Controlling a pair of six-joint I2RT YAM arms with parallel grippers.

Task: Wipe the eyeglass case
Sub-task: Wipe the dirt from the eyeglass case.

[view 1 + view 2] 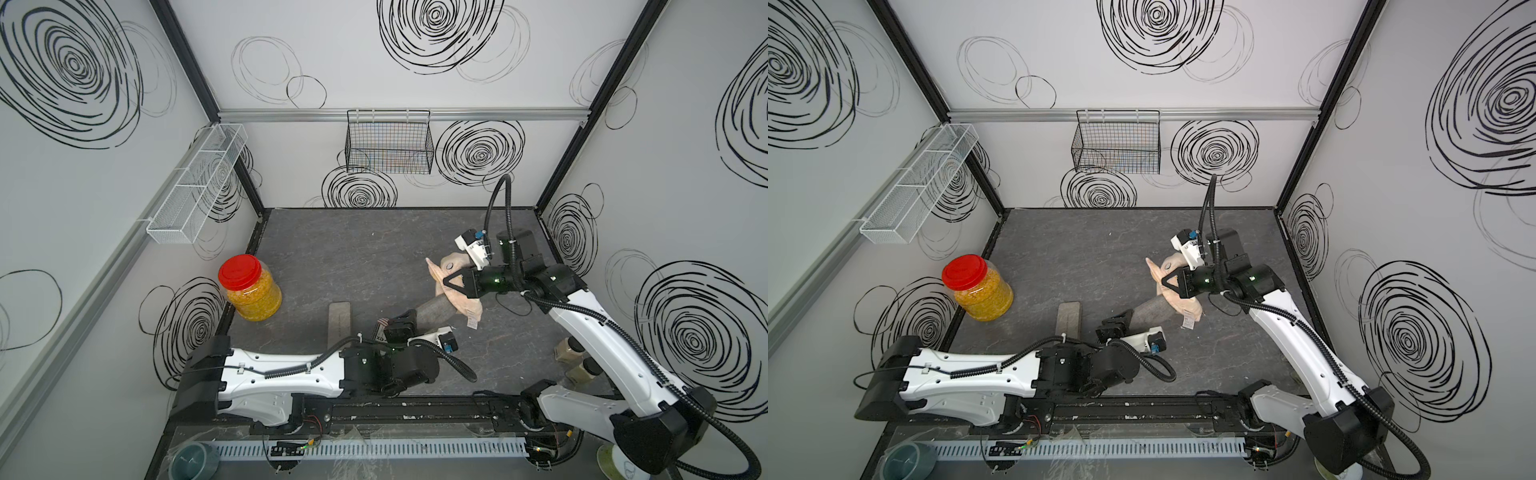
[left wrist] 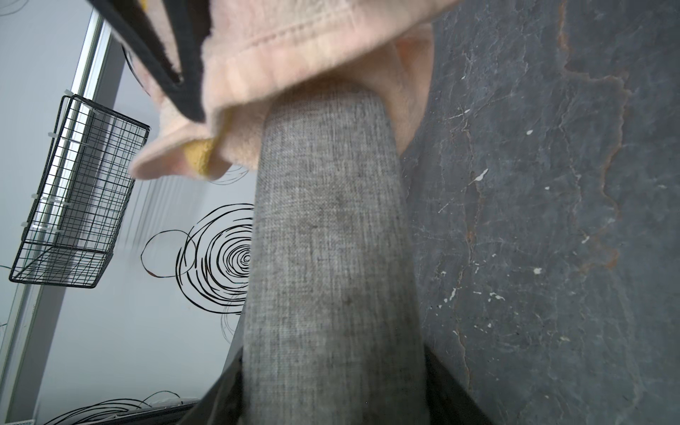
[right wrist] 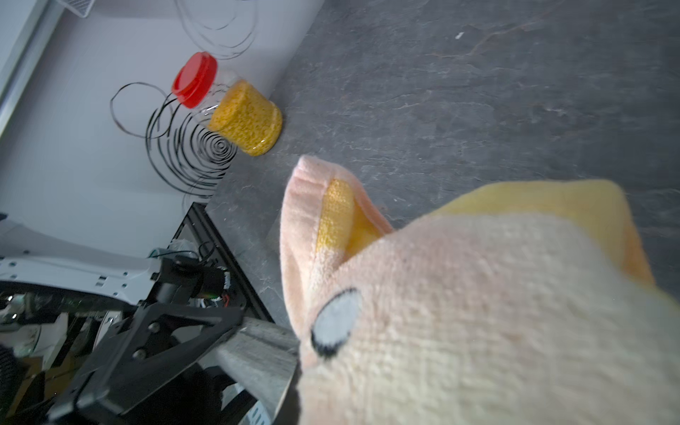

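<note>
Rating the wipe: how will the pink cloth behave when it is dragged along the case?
Probably floppy: the cloth drapes over the end of the eyeglass case, with folds hanging. Likely light; the right gripper, shut on it, holds it bunched. Its fuzzy pile probably drags rather than slips on the case's woven fabric.

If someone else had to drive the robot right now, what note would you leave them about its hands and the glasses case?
Left gripper: shut on one end of the grey eyeglass case.
Right gripper: shut on the pink cloth.
Where: the cloth is draped over the case's far end and touches it, above the middle of the table.
Done: both things are gripped and the cloth is on the case.
Left: wipe along the bare grey length toward the held end. How much is wiped so far cannot be told.
</note>
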